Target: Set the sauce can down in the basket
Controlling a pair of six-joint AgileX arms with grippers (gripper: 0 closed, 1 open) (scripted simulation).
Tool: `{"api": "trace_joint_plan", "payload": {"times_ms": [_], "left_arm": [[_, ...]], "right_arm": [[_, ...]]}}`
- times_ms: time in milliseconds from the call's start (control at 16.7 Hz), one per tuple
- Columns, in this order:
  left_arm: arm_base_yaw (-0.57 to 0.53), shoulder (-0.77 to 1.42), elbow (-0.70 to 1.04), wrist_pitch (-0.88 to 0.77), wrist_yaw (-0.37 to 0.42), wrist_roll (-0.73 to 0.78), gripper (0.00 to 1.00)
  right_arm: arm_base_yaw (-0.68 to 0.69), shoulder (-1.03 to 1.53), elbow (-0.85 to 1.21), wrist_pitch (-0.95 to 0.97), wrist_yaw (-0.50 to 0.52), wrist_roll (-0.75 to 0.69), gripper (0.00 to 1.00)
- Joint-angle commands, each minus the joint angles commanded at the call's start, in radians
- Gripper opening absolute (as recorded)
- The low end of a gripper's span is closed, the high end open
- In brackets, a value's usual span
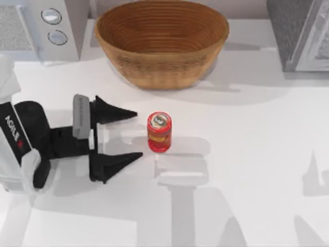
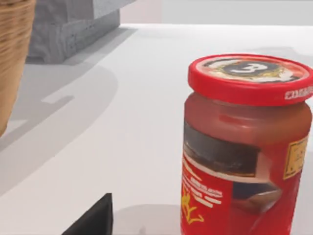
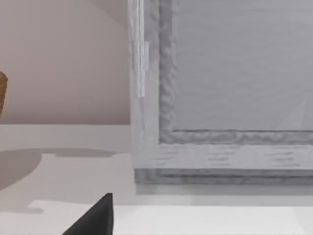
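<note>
The left arm's black two-fingered claw is lying low over the smooth white counter, its two wedge-shaped, tapering fingers spread wide and pinching nothing. Just beyond the fingertips, close to the line running out between them and a little nearer the lower finger in the top view, the small red cylindrical sauce can is standing upright on the counter, apart from both fingers. From the left wrist view the sauce can is showing a glossy red body, a flat round lid with a red rim and a printed grey-and-dark centre, and a label carrying yellow markings; one dark fingertip is poking into that view beside it.

Farther from the claw, past the can and off to the upper finger's side, the large oval tan-brown wicker basket is sitting on the counter, its walls built of ribbed coils curving into a deep bowl. The can is well apart from it, outside its rim.

The right wrist view is facing a grey, rough-textured framed panel, with a dark fingertip at the edge; whether the right claw is spread or pressed together I cannot tell.
</note>
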Motion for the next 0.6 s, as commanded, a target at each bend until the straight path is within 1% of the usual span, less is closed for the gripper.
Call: {"api": "trace_joint_plan", "payload": {"times_ms": [180, 300, 420, 600], "left_arm": [[0.005, -0.002, -0.003, -0.003, -0.002, 0.0, 1.0], [-0.01, -0.001, 0.005, -0.005, -0.013, -0.002, 1.0], [-0.05, 0.004, 0.028, -0.015, -0.05, -0.009, 1.0], [-0.128, 0.017, 0.073, -0.036, -0.128, -0.02, 1.0]], "right_arm": [[0.0, 0.0, 0.0, 0.0, 0.0, 0.0, 1.0], [0.0, 0.0, 0.0, 0.0, 0.0, 0.0, 1.0], [0.0, 0.0, 0.0, 0.0, 0.0, 0.0, 1.0], [0.0, 0.0, 0.0, 0.0, 0.0, 0.0, 1.0]]}}
